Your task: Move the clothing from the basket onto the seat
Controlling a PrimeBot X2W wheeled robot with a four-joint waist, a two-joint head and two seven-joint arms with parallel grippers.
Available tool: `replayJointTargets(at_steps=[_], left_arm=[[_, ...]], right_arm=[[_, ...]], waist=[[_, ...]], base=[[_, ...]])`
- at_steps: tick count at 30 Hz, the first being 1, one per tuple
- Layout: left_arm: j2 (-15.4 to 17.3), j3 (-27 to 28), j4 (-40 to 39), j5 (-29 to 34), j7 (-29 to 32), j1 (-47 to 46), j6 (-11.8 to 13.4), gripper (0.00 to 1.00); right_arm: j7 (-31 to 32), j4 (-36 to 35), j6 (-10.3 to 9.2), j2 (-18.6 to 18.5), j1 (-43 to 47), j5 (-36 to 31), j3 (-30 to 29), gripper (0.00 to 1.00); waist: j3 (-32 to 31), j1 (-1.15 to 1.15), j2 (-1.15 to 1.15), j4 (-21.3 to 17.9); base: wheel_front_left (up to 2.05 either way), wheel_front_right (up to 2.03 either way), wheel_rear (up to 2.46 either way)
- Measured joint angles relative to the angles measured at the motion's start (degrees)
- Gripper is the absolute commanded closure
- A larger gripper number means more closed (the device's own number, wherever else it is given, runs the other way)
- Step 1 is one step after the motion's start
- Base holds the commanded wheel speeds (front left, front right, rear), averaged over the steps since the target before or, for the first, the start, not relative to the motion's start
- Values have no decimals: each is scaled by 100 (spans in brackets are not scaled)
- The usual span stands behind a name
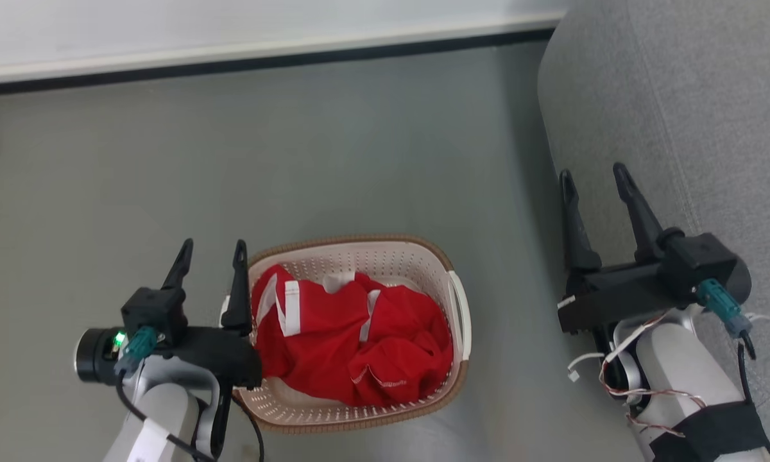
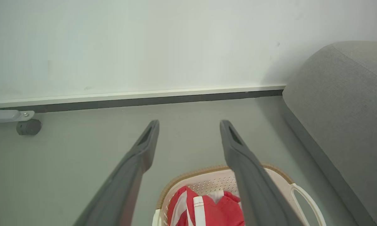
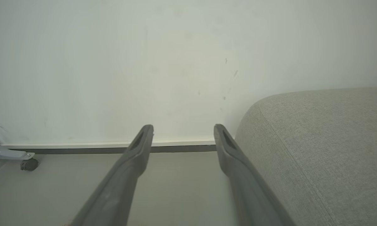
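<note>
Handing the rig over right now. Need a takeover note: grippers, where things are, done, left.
Left gripper: open, empty, at the basket's left rim.
Right gripper: open, empty, at the seat's near edge.
Clothing: red with white stripes, heaped in the basket, which stands on the floor left of the seat.
Done: nothing yet; no clothing on the visible part of the seat.
Left: grasp the clothing, carry it to the seat, repeat until the basket is empty.

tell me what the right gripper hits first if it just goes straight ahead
The right gripper likely reaches the wall across the floor. The sofa, its rounded edge close beside one finger, might get brushed first; depth is unclear.
</note>
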Motion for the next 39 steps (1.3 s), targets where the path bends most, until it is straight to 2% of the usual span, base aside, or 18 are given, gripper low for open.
replayJointTargets(at_steps=[13,21,31,39], left_arm=[[-62,-415,821,213,302,-767,-252,0],[-20,-813,1361,561,527,-1191,-478,0],[-58,-1129,2102,780,771,-1486,-755,0],[-221,-1254,2587,786,977,-1727,-954,0]], right_arm=[[-26,-303,1,151,-515,-140,52,0],[-26,-422,12,246,-723,-157,94,0],[-26,-426,26,355,-915,-157,189,0],[-26,-453,26,370,-962,-192,241,0]], waist=[[975,-1,0,-273],[1502,0,1,-481],[1993,-1,0,-781],[2328,-1,0,-965]], base=[[0,0,0],[0,0,0],[0,0,0],[0,0,0]])
